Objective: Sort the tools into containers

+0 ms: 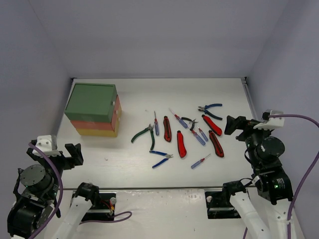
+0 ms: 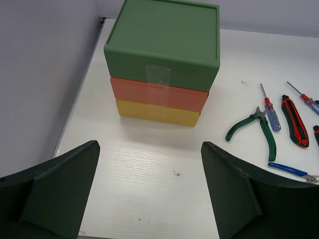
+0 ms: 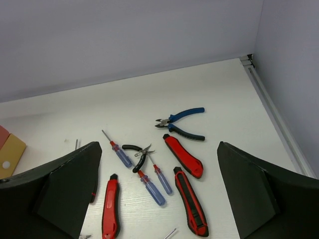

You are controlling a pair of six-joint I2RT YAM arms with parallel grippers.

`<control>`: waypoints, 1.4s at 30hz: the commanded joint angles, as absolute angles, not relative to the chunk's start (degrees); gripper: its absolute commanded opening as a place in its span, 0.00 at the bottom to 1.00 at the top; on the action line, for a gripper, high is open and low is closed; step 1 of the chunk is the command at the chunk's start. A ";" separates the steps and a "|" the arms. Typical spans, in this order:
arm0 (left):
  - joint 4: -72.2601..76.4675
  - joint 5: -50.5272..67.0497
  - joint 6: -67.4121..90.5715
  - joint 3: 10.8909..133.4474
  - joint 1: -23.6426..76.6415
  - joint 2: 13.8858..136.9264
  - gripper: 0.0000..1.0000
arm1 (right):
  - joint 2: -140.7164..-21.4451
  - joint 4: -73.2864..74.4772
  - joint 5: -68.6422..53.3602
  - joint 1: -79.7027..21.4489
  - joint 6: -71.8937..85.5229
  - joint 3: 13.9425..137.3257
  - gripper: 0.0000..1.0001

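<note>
The containers are one small cabinet at the back left, with a green top drawer [image 1: 91, 101] [image 2: 164, 42], an orange-red middle drawer [image 2: 159, 94] and a yellow bottom drawer [image 2: 157, 113], all shut. The tools lie scattered on the table to its right: green pliers [image 1: 144, 134] [image 2: 259, 129], blue pliers [image 1: 210, 110] [image 3: 182, 122], small black pliers [image 3: 137, 155], red-and-black utility knives [image 1: 181, 144] [image 3: 183, 156] and blue screwdrivers [image 1: 156, 124] [image 3: 149, 186]. My left gripper [image 1: 74, 153] [image 2: 149, 147] hovers open in front of the cabinet. My right gripper [image 1: 235, 124] [image 3: 159, 145] is open beside the tools, holding nothing.
White walls close the table at the back and on both sides. A metal strip runs along the left edge [image 2: 79, 94] and another along the right edge [image 3: 276, 119]. Another pair of blue-handled pliers [image 1: 160, 157] lies nearest the arms.
</note>
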State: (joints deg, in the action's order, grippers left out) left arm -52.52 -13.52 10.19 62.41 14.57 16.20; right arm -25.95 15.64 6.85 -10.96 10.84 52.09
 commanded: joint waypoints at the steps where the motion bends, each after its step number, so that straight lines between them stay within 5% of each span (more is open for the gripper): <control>1: -49.75 -13.36 12.47 64.15 14.77 21.47 0.80 | -33.21 11.87 2.54 -11.34 14.42 54.69 1.00; 14: -36.41 -7.47 9.78 73.83 14.76 44.46 0.80 | -69.52 -6.37 -17.20 -17.97 32.91 59.42 0.99; 28: -19.30 -6.71 7.28 74.81 14.15 66.85 0.80 | -105.59 -25.32 -27.86 -33.58 34.90 77.18 0.61; 42: -16.68 -6.94 6.22 73.77 13.54 76.37 0.80 | -129.24 -34.06 -35.99 -40.31 34.39 93.75 0.53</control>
